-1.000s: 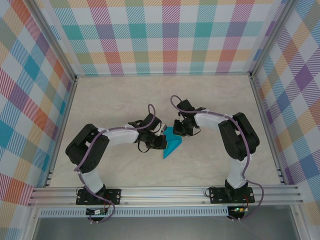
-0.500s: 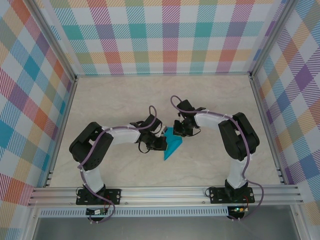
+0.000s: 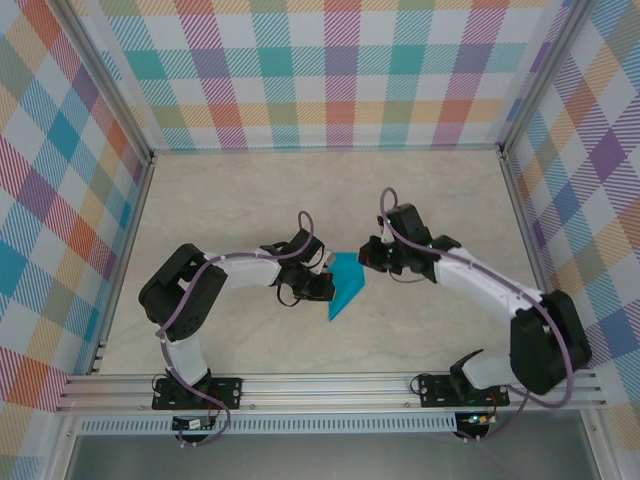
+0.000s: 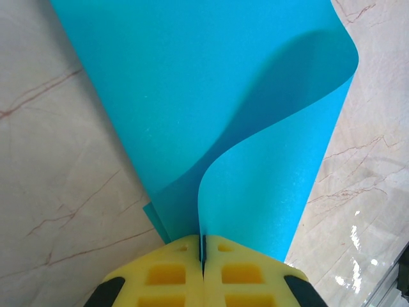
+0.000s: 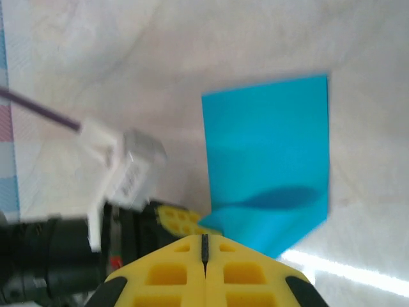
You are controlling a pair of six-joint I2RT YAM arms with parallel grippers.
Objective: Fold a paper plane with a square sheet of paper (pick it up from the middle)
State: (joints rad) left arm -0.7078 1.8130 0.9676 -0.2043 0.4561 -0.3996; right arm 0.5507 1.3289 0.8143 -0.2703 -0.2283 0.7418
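The square sheet of paper point(image 3: 346, 284), already folded into a pointed shape, lies on the desk point(image 3: 250, 195) at the centre of the top view. The left tool point(image 3: 318, 287) is clamped on the sheet's left edge. In the left wrist view its yellow jaws meet on a curled upper layer, while a flatter layer spreads out beneath. The right tool point(image 3: 374, 254) sits just to the upper right of the sheet, jaws pressed together on nothing and apart from the paper.

The main risk is the bowed upper layer: it is not creased flat, so with one tool holding it the fold may spring open or settle off-line. I cannot tell whether the lower layer is pinched too; if not, the layers could slip against each other. A pull from the left tool might drag the thin sheet over the smooth desk or tear it at the pinch. The right tool, coming in closed, could shove the paper aside or bump the left tool nearby.
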